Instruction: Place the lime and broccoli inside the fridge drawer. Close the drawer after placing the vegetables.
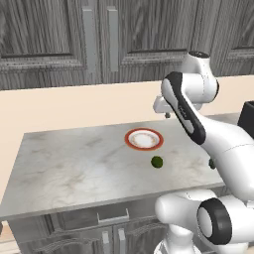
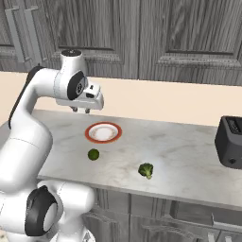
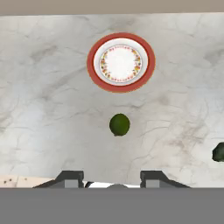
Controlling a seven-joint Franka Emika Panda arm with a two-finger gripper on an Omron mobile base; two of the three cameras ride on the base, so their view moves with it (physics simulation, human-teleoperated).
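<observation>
The lime (image 3: 119, 124) is a smooth dark green ball on the marble counter, just in front of the red-rimmed plate (image 3: 120, 62); I also see the lime (image 1: 157, 161) (image 2: 93, 154) in both base views. Further right lies the lumpy broccoli (image 2: 146, 170) (image 3: 218, 152), mostly hidden by my arm in the left base view. My gripper (image 2: 80, 110) (image 3: 111, 179) (image 1: 167, 114) hangs open well above the counter, in front of the plate, holding nothing. The fridge drawer is out of view.
A dark toaster (image 2: 230, 142) stands at the counter's right end. Grey cabinet doors (image 2: 142, 38) run along the wall behind a beige backsplash. Counter drawers with handles (image 1: 113, 216) sit below the front edge.
</observation>
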